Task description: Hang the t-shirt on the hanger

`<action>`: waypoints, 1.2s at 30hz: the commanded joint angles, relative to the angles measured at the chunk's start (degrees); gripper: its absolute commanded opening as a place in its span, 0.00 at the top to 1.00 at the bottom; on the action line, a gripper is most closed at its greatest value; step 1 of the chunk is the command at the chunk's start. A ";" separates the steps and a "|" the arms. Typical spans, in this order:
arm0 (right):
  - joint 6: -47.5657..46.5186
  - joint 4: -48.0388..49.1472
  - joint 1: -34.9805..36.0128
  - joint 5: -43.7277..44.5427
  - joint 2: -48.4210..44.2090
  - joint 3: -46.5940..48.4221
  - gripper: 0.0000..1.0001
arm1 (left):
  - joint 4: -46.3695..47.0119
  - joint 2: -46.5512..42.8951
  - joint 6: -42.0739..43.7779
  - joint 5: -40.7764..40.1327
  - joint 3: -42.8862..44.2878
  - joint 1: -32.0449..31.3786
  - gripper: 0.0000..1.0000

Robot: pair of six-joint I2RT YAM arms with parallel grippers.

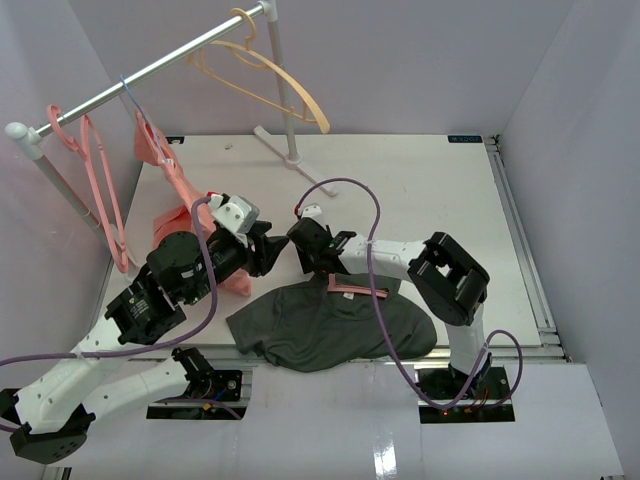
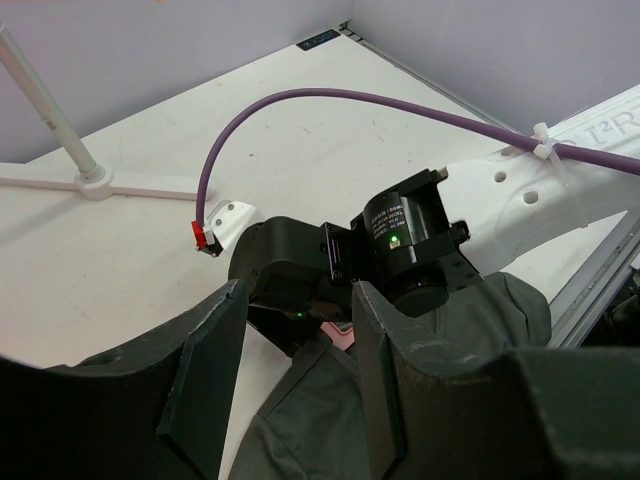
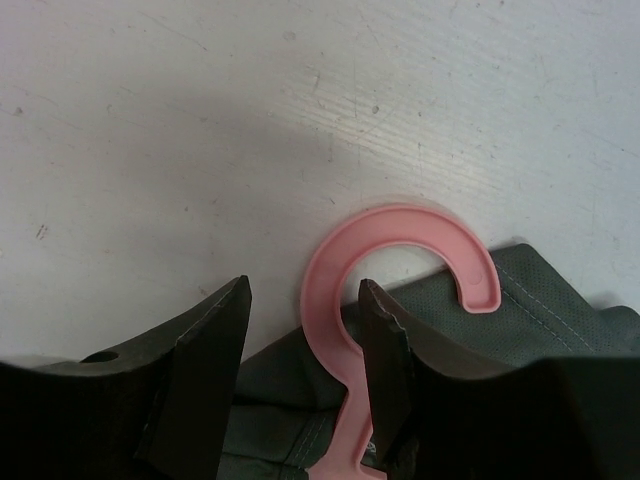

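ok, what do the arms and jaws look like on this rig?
Left arm and right arm: white link shells, black joint housings. A purple cable loops along each; a white zip tie holds the right one. Red connector on the right wrist's white bracket, green LED on a black motor. Jaws are black, wedge-shaped, plain.

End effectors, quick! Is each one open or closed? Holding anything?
Left end effector: open, holding nothing.
Right end effector: open, with the pink hanger neck between its fingers, not squeezed.
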 commanded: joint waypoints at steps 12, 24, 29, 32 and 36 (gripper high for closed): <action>2.64 -2.39 -0.06 2.60 4.58 4.62 0.49 | -0.04 -0.62 -0.18 -0.33 -0.81 0.07 0.43; 2.28 -2.08 -0.49 4.45 -1.23 -0.71 0.92 | -0.18 -1.18 -1.69 2.03 1.15 0.07 0.43; 0.82 -2.51 -0.47 8.98 -10.79 -4.48 0.92 | -0.68 -0.31 -2.39 3.01 0.93 0.07 0.43; 0.26 -2.16 -0.47 11.33 -17.48 -7.67 0.92 | -1.38 0.73 -2.42 4.26 1.28 0.16 0.42; -0.86 -0.70 -0.10 14.50 -28.22 -12.53 0.92 | -2.42 1.63 -1.35 4.10 1.48 0.07 0.41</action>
